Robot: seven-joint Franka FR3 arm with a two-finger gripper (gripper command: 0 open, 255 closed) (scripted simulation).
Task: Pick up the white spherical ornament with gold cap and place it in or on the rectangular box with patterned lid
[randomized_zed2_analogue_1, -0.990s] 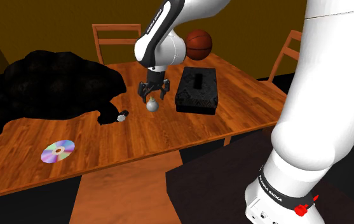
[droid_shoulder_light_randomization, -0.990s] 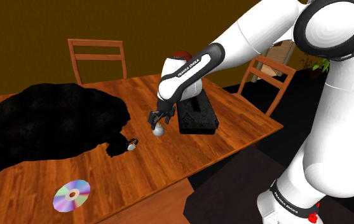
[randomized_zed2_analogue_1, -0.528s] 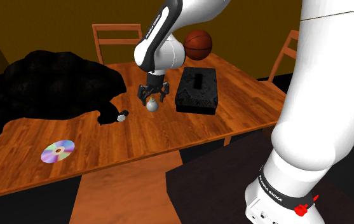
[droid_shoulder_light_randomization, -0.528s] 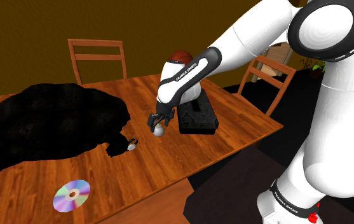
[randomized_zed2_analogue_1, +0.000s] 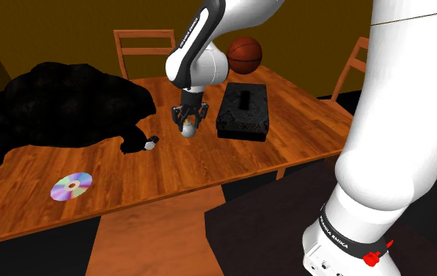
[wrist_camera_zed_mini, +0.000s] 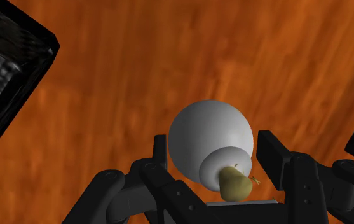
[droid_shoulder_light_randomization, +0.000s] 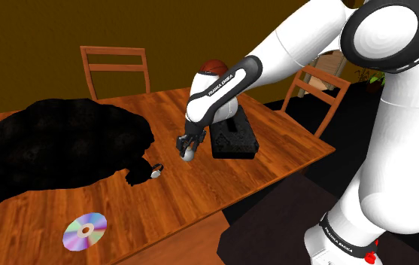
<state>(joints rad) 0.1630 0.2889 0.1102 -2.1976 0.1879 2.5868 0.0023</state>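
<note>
A shiny disc (droid_shoulder_light_randomization: 85, 230) lay at the near left of the tabletop (droid_shoulder_light_randomization: 200, 197). Mid-table, the hand (randomized_zed2_analogue_1: 187, 128) stood narrow, its fingers clasping the white ornament (wrist_camera_zed_mini: 210, 140), which rested on the wood with its gold cap toward the palm. Just right of it lay the dark rectangular box (randomized_zed2_analogue_1: 244, 111).

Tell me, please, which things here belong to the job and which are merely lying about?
Job in hand:
white ornament with gold cap
black rectangular box
gripper

Lying about:
shiny disc
basketball
black heap
wooden chair
</note>
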